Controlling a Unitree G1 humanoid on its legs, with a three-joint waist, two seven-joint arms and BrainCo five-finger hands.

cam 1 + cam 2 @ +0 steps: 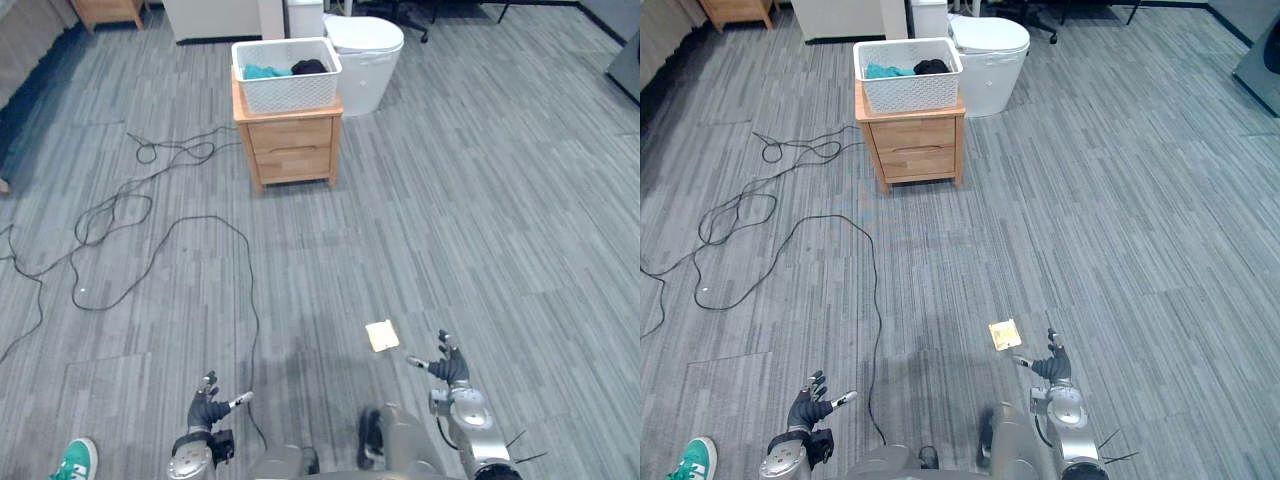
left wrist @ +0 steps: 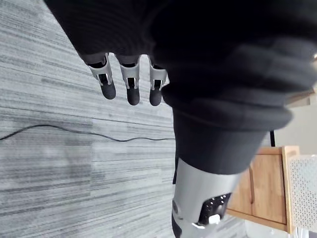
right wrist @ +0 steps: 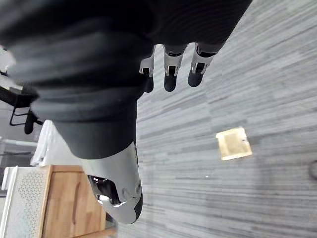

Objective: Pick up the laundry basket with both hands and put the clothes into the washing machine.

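- Basket (image 1: 287, 88), white, sits on a wooden cabinet (image 1: 292, 150), far ahead and a little left of the midline.
- Clothes (image 1: 262, 71), teal and black, lie inside it.
- Its long axis runs side to side, so one short end faces each arm's side.
- The left hand (image 1: 205, 405) is more nearly in line with it; the right hand (image 1: 450, 368) stands further off to the side. Both are well apart from it.
- Each hand hangs low over the carpet (image 1: 480, 200), fingers straight and relaxed, holding nothing.
- The white round object (image 1: 365, 55) just right of the cabinet is a toilet; its lid is down.
- My judgement: a walk forward must come before any reach.
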